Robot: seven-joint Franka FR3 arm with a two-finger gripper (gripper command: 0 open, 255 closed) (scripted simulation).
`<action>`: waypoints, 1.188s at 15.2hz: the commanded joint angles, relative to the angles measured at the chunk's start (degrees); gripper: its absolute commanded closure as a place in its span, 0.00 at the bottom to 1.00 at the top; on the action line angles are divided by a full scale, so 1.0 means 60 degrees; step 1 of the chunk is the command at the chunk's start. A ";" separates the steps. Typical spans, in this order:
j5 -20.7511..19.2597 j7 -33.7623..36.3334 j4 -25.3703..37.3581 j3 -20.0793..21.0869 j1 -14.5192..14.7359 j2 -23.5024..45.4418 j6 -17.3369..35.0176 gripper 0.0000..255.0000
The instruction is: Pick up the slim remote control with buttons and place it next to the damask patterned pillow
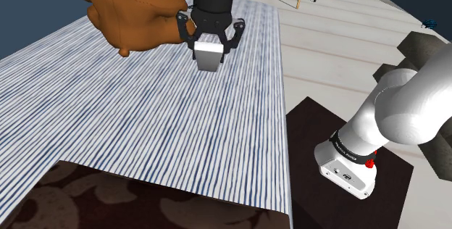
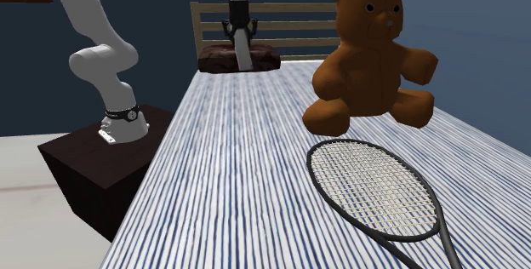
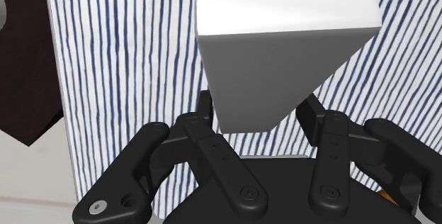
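Note:
My black gripper (image 1: 209, 40) is shut on the slim remote (image 1: 209, 56), drawn plain white and grey with no buttons showing. The remote (image 3: 283, 52) hangs down from between the two fingers (image 3: 206, 113), over the blue-and-white striped bedcover (image 1: 145, 119). In the second exterior view the gripper (image 2: 241, 34) and the remote (image 2: 245, 55) stand in front of the dark brown damask pillow (image 2: 217, 57) at the head of the bed. That pillow (image 1: 109, 202) lies at the shoulder view's lower left, well away from the gripper.
A brown teddy bear (image 1: 127, 10) sits on the bed close beside the gripper. A tennis racket (image 2: 374, 191) lies on the cover in front of the bear (image 2: 370, 50). A wooden headboard (image 2: 289, 29) stands behind the pillow. The dark stand (image 1: 348, 155) is beside the bed.

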 commanded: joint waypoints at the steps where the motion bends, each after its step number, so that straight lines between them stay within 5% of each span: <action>1: 0.0174 0.0355 -0.0276 0.0210 0.0199 -0.0334 -0.0013 1.00; 18: 0.0335 0.0888 -0.2052 0.0699 0.0494 -0.0340 0.1796 1.00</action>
